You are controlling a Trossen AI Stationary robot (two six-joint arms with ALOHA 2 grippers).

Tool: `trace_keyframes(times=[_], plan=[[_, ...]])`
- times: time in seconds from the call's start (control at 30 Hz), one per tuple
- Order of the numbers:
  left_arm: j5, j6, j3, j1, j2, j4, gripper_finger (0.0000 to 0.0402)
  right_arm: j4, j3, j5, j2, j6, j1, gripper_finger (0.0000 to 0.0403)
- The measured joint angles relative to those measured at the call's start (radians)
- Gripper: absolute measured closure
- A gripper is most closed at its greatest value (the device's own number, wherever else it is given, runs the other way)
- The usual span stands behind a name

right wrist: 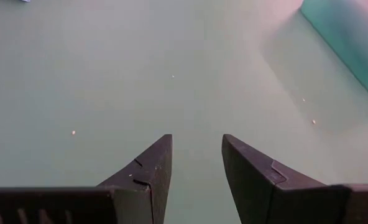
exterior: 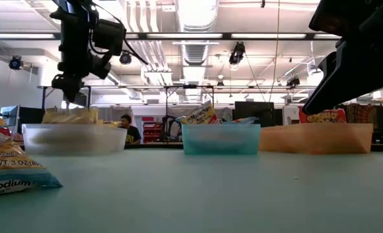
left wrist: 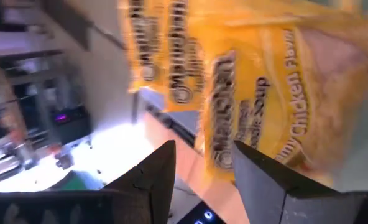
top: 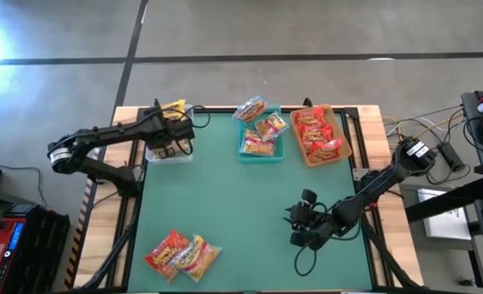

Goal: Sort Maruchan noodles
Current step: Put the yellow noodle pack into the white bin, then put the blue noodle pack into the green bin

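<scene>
High view: we see the left tool (top: 179, 129) spread empty above the clear bin (top: 167, 152) of yellow packets (left wrist: 252, 81). Our right tool (right wrist: 196, 163) hovers spread over bare worktop (top: 225, 204).

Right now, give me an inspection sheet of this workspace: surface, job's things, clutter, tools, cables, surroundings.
Surface: green mat on a wooden table, bare in the middle.
Job's things: yellow packets at the clear bin; multicoloured packets in the teal bin; red packets in the tan bin; two loose packets on the mat's near left.
Clutter: nothing seen.
Tools: left tool over the clear bin, open, yellow packets just beyond its fingers; right tool low over bare mat, open, empty.
Cables: black leads loop by the right arm; more wires off the table's right edge.
Surroundings: concrete floor, equipment both sides; a person far behind the bins.
</scene>
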Motion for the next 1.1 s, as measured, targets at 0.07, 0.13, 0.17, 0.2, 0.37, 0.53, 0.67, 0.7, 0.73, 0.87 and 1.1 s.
trace_keyframes(times=[0.07,0.13,0.17,0.2,0.37,0.53,0.67,0.7,0.73,0.87,1.1], plan=[[-0.020,-0.028,0.000,0.000,0.000,0.009,0.0262,0.000,-0.003,0.000,0.000,0.002,0.000,0.0271],[0.043,-0.051,0.000,0.000,0.000,0.009,0.0262,0.000,-0.007,0.000,0.000,0.003,0.000,0.0271],[0.082,-0.058,0.000,0.000,0.000,0.010,0.0262,0.000,-0.009,0.000,0.000,0.003,0.000,0.0271],[0.113,-0.073,0.000,0.000,0.000,0.010,0.0262,0.001,-0.010,0.000,0.000,0.003,0.000,0.0271],[0.132,-0.245,0.000,-0.001,0.000,0.018,0.0262,0.004,-0.029,0.023,0.000,0.003,0.000,0.0271],[0.227,-0.455,0.000,-0.004,-0.001,0.086,0.0262,0.014,-0.057,0.077,0.000,0.012,0.000,0.0271],[0.327,-0.533,0.000,-0.041,-0.001,0.212,0.0262,0.031,-0.062,0.078,0.000,0.082,-0.002,0.0271],[0.355,-0.534,0.000,-0.060,-0.002,0.254,0.0262,0.032,-0.062,0.078,0.000,0.109,-0.002,0.0271],[0.383,-0.533,0.000,-0.082,-0.002,0.293,0.0262,0.034,-0.062,0.078,0.000,0.134,-0.002,0.0271],[0.482,-0.543,0.000,-0.211,-0.002,0.439,0.0262,0.053,-0.062,0.085,0.000,0.205,-0.002,0.0271],[0.476,-0.698,0.000,-0.552,0.019,0.494,0.0262,0.143,-0.062,0.170,0.000,0.180,-0.002,0.0271]])
